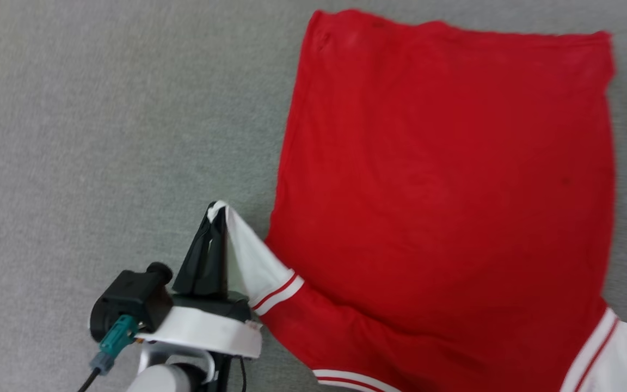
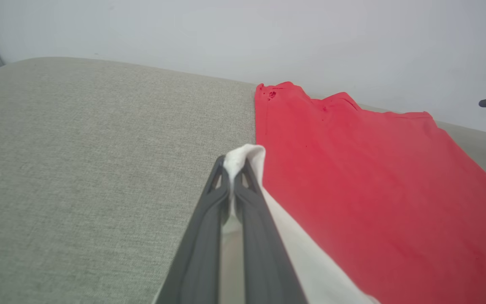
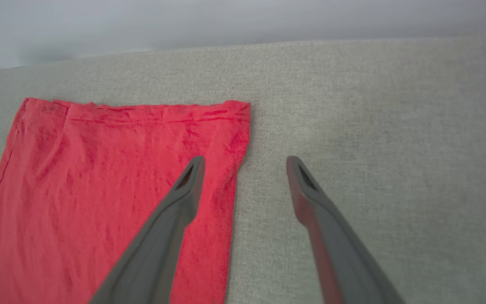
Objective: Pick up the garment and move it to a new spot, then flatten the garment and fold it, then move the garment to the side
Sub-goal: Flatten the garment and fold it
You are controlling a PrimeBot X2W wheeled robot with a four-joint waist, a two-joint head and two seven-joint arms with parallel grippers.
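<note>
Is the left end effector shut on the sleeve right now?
Shut: the left end effector pinches the white sleeve of the bright red jersey shirt between its closed dark fingers.

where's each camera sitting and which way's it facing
Head view: on the head, facing down at the garment on the grey cushion; left tool lower left.
Left wrist view: on that wrist, along the left tool, shut on the sleeve.
Right wrist view: on that wrist, along the open right tool, toward the garment's hem.
Head and left wrist share the pinched sleeve.
</note>
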